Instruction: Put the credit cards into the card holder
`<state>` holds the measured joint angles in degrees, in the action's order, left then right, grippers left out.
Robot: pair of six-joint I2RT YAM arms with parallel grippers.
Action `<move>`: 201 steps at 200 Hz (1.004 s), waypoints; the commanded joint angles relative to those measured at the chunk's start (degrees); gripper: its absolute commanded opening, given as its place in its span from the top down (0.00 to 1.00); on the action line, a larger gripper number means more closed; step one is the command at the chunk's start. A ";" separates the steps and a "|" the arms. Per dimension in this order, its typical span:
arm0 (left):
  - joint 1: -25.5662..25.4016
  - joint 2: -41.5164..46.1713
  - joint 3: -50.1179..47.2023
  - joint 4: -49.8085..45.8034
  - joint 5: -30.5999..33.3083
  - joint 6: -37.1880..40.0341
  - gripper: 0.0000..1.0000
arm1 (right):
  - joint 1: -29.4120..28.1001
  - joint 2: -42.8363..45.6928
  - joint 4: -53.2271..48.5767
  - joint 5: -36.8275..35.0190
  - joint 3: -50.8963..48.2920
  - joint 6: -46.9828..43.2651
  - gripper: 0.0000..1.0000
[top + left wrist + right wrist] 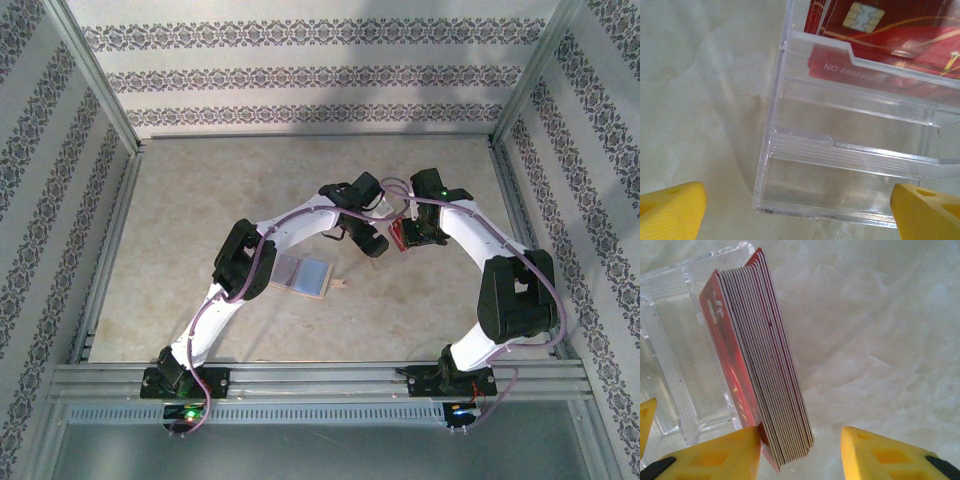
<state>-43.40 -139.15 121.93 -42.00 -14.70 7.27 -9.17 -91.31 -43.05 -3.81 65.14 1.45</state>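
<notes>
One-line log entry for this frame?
left pincer: open, at clear case | right pincer: open, straddling credit cards | card holder: open on table

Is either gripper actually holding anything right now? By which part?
Nothing is clamped. The right gripper straddles the end of the credit cards: one finger touches the stack's face, the other stands clear. The left gripper is open around the clear box.

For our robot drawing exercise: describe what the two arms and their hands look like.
The left arm and right arm have white links, bulky black joints and a lilac cable alongside. The left hand and right hand have yellow wedge-shaped fingers with small holes.
</notes>
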 commanded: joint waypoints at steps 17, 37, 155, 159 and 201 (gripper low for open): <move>-1.14 -1.40 -2.66 -5.38 4.14 2.49 0.05 | 0.13 2.09 -1.16 -2.77 -0.41 -0.35 0.56; -1.16 -1.12 -2.97 -5.35 3.82 2.71 0.05 | 0.12 2.62 -0.87 -2.48 -0.67 -0.49 0.56; -1.43 -1.81 -2.60 -5.38 4.10 2.74 0.06 | 0.03 2.00 -0.36 0.11 -0.06 -0.85 0.77; -1.43 -1.87 -2.50 -5.38 4.21 2.69 0.05 | 0.06 2.01 -0.33 0.12 -0.17 -0.88 0.77; -1.60 -1.69 -2.92 -5.40 4.11 2.88 0.05 | -0.49 2.45 -0.39 0.33 -0.13 -1.06 0.79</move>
<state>-43.46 -139.02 121.62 -41.58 -14.48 7.44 -9.26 -89.95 -43.03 -1.85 65.12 1.08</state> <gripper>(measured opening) 0.945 0.217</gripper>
